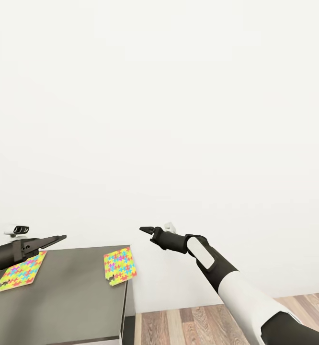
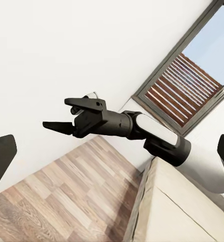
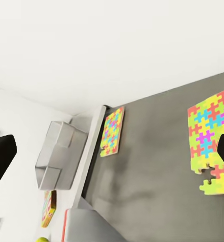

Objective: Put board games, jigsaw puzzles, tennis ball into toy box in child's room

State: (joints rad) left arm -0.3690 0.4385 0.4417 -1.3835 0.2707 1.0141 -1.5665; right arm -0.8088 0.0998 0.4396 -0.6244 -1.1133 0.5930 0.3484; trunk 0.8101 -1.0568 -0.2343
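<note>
The light is bright, even and diffuse throughout, typical of a clean render with no grain and no motion blur. The white wall (image 1: 159,105) is nearly blown out, flat and featureless. The dark desk (image 1: 73,292) top carries only a soft sheen, with faint blurred shadows in the right wrist view. Daylight shows through the window (image 2: 192,85). Edges are somewhat soft, with no visible bending at the corners.

A plain white wall (image 1: 159,120) takes most of the head view. Below it, at the right, lies a wood-plank floor (image 1: 217,326). In the left wrist view, a window (image 2: 192,80) with brown slats stands in a dark frame.
</note>
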